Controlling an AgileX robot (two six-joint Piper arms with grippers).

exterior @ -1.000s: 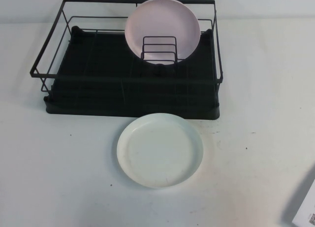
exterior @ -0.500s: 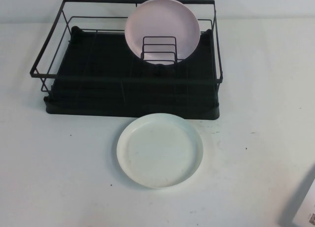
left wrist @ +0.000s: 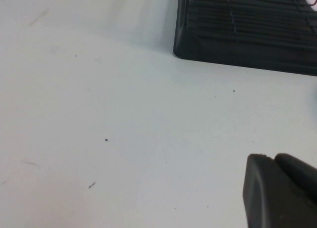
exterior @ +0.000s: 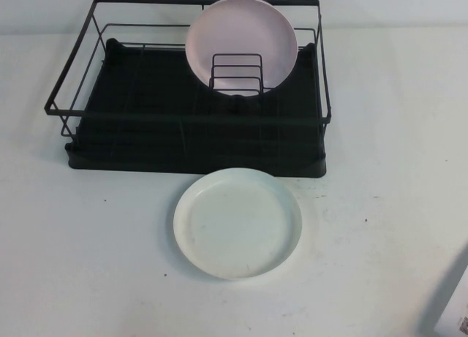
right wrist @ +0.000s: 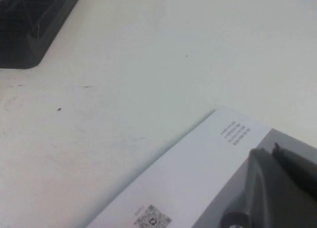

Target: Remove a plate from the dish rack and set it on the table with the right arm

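The white plate (exterior: 238, 224) lies flat on the table (exterior: 387, 132), just in front of the dish rack (exterior: 190, 164). A pink plate (exterior: 241, 37) stands upright in the rack against the small wire divider (exterior: 236, 74). Neither gripper shows in the high view. My left gripper (left wrist: 273, 158) hangs shut and empty over bare table near the rack's corner (left wrist: 237, 50). My right gripper (right wrist: 267, 150) is shut and empty, low at the table's right side, away from the plate; the rack's corner (right wrist: 25, 45) shows far off.
A white panel with a QR label (right wrist: 188, 178) lies under my right gripper and shows at the high view's bottom right corner (exterior: 459, 319). The table is bare to the left and right of the white plate.
The labelled white panel at the high view's bottom right corner has not moved. Both plates and the rack have not moved.
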